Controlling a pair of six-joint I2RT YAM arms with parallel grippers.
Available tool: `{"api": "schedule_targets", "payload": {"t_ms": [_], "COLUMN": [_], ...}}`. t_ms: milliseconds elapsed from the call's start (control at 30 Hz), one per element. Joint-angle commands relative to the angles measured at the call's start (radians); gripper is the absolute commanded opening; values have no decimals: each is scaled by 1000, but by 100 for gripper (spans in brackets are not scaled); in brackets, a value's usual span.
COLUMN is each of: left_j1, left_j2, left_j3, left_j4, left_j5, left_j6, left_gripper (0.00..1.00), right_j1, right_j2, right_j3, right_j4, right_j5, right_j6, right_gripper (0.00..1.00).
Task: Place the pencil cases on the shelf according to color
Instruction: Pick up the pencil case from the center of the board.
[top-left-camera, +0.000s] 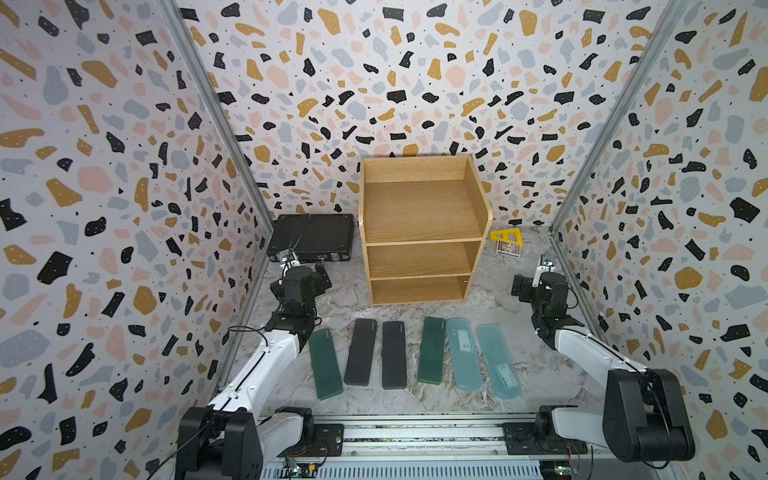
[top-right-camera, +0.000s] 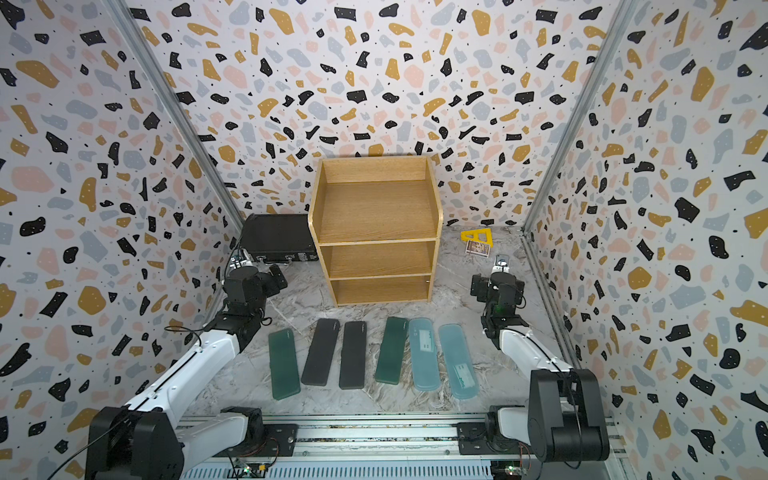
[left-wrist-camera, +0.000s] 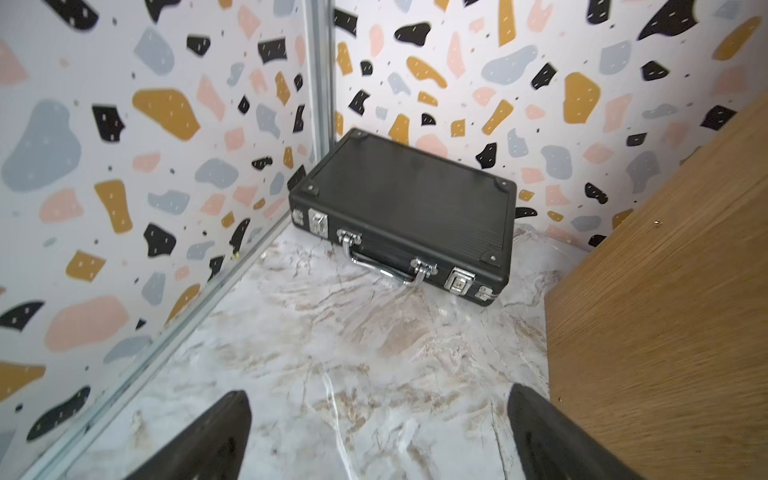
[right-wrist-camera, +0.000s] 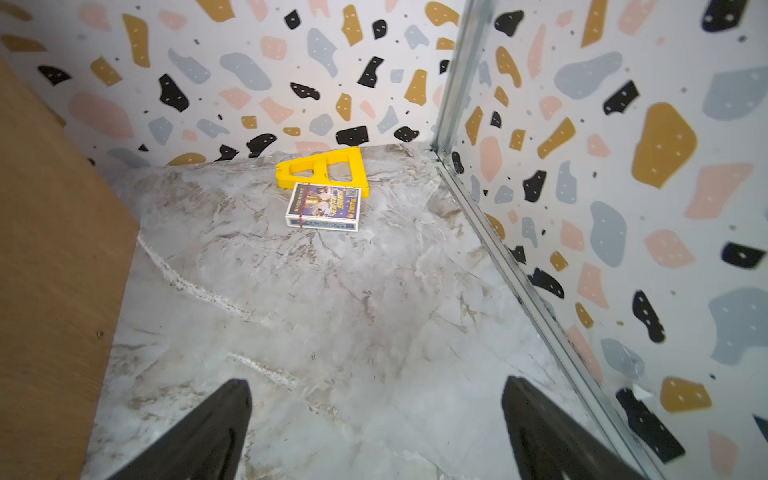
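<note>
Across the lower centre, pencil cases (top-left-camera: 394, 355) lie; the released left hand (left-wrist-camera: 378, 392) and right hand (right-wrist-camera: 376, 382) should pinch outermost ones widthwise.

Open floor (top-left-camera: 353, 309) between pencil cases (top-left-camera: 394, 355) and shelf (top-left-camera: 424, 210); briefcase (top-left-camera: 311, 237) beside shelf.

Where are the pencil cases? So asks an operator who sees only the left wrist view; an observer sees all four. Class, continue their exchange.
Observer: Six pencil cases lie in a row in front of the shelf.
Operator: Is anything on the shelf?
Observer: No, all three tiers are bare.
Operator: Does the right gripper hold a case?
Observer: No, the right gripper is open and empty, facing a yellow ruler.
</note>
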Motion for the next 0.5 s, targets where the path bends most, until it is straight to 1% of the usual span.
{"api": "schedule_targets", "payload": {"t_ms": [0, 33, 100, 200, 300, 333, 467], "left_j1": [1, 1, 1, -4, -28, -41, -150], "left_j2": [24, 32, 43, 46, 31, 23, 2], "left_j3": [56, 70, 77, 71, 93, 101, 153], "left_j4": [-305, -346, -383, -402, -489, -507, -654], "left_j5": [45, 83, 191, 332, 371, 377, 273], "left_j6": [-257, -293, -321, -313, -264, -238, -191], "left_gripper": [100, 100, 100, 100, 100, 100, 100], "right_j1": [-6, -6, -7, -7, -2, 2, 53], "right_j2": [-40, -46, -51, -71, -108, -119, -152], "right_j3": [44, 78, 141, 213, 240, 250, 290], "right_j4": [-314, -406, -555, -762, -882, -922, -1085], "right_j5": [-31, -75, -153, -185, -297, -311, -339], "right_j6": [171, 188, 198, 253, 225, 224, 234], "right_gripper": [100, 100, 100, 100, 100, 100, 100]}}
